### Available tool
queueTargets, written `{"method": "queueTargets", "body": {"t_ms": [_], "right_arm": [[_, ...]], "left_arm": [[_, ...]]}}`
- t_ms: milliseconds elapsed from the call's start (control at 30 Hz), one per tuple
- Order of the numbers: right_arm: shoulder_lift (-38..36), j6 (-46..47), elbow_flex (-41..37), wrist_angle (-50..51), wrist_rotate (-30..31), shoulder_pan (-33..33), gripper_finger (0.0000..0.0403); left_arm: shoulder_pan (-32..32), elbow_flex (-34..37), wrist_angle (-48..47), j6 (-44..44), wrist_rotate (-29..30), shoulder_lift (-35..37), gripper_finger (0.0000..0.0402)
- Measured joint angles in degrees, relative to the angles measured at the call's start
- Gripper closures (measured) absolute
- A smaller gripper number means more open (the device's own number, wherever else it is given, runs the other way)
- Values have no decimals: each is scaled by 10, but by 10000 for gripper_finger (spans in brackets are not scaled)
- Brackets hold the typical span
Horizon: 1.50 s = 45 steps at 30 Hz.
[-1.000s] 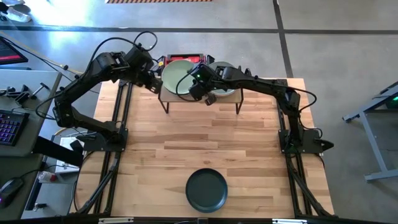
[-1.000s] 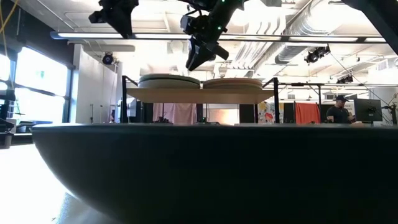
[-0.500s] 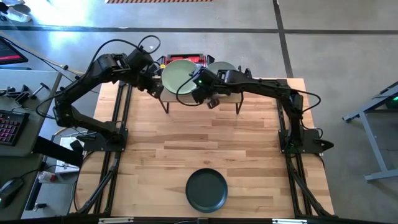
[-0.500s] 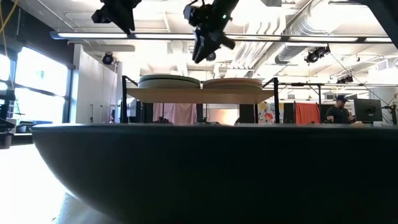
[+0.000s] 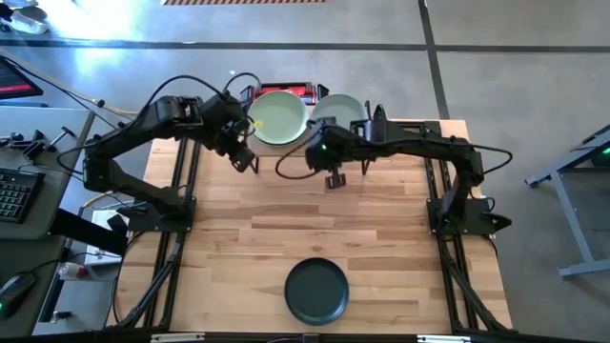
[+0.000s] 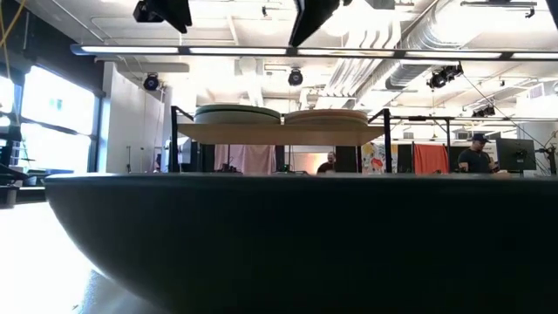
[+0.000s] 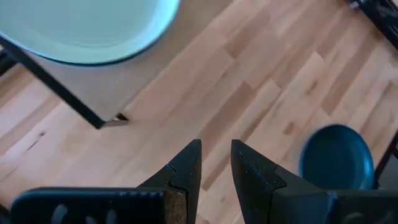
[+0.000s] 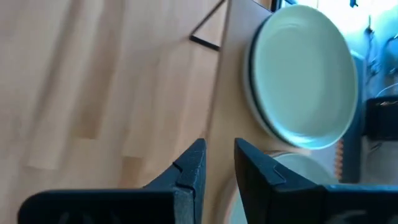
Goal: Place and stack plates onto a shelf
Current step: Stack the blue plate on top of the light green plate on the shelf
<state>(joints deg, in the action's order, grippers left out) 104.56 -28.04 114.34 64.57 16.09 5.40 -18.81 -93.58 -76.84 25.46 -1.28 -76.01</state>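
Two stacks of plates [image 5: 278,116] sit side by side on the shelf [image 6: 279,133] at the table's far edge, one black plate [image 5: 316,291] lies alone near the front edge, and the left gripper [image 5: 244,159] and right gripper [image 5: 334,179] hover empty nearby, fingers narrowly parted.

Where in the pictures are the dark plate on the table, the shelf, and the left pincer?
dark plate [image 5: 316,291]: high view, the middle of its dish.
shelf [image 6: 270,134]: low view, the front edge of the wooden board.
left pincer [image 7: 215,163]: left wrist view, midway between its two fingertips.
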Motion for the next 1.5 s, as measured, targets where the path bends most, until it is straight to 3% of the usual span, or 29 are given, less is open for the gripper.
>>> {"method": "queueTargets", "body": {"t_ms": [333,667,967,1500], "right_arm": [[-26,176,0,70,3,-91,339],[-28,322,0,163,-3,-167,339],[-28,376,0,195,-80,-243,339],[-28,431,0,195,-81,-321,339]], "left_arm": [[73,1,0,4,3,-27,324],[135,0,1,54,-28,-72,274],[192,0,7,133,-27,-150,269],[311,0,115,222,-27,-312,284]]}}
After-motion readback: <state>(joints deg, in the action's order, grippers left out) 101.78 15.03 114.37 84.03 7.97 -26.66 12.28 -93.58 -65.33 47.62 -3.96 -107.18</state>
